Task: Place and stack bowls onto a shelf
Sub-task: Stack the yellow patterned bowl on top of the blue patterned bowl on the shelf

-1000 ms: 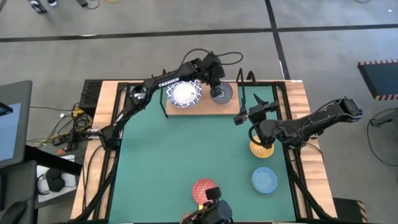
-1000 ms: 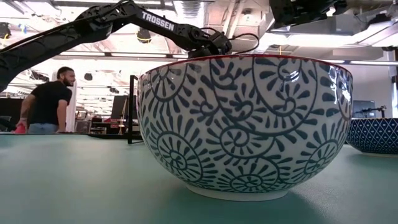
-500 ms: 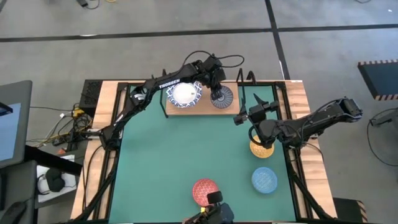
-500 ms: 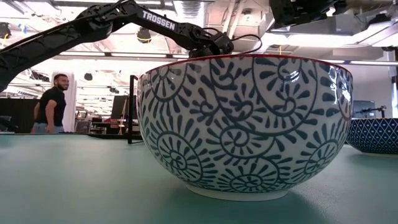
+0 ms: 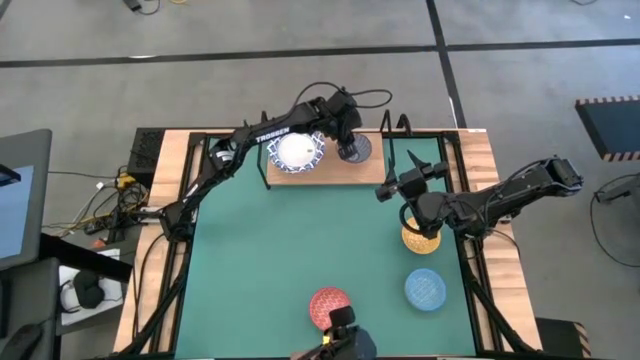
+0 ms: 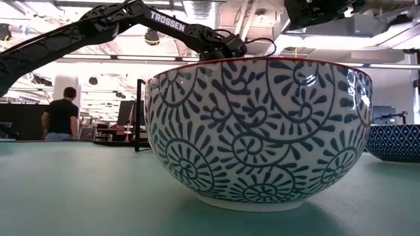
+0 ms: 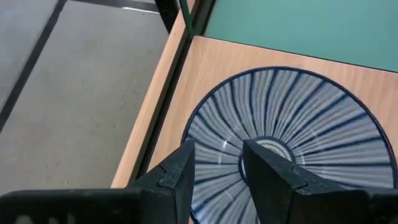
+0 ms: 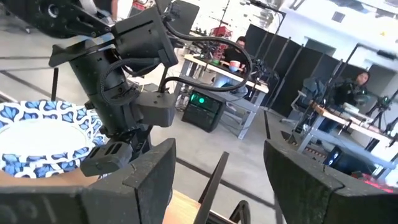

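Note:
The shelf [image 5: 375, 172], a light wooden board, stands at the table's far edge. On it rest a white bowl with a blue patterned rim [image 5: 297, 151] and a grey-blue striped bowl [image 5: 358, 150]. My left gripper [image 5: 346, 138] is open, with its fingers just above that bowl's inside [image 7: 280, 124], near its rim. I cannot tell whether they touch it. My right gripper [image 5: 390, 188] is open and waits in the air right of centre, above the yellow-orange bowl [image 5: 420, 239]. The light blue bowl [image 5: 426, 289] and the red bowl [image 5: 330, 304] sit on the green mat.
The red-rimmed bowl's patterned outside [image 6: 259, 131] fills the low view, with the blue bowl [image 6: 394, 141] beside it. Black shelf posts [image 5: 405, 125] rise at the board's right end. A person [image 6: 62, 118] stands in the room behind. Green mat [image 5: 270, 250] lies open left of centre.
My left gripper has opened and let go of the grey-blue bowl. The bowl has come down onto the board. The person in the room behind has turned away.

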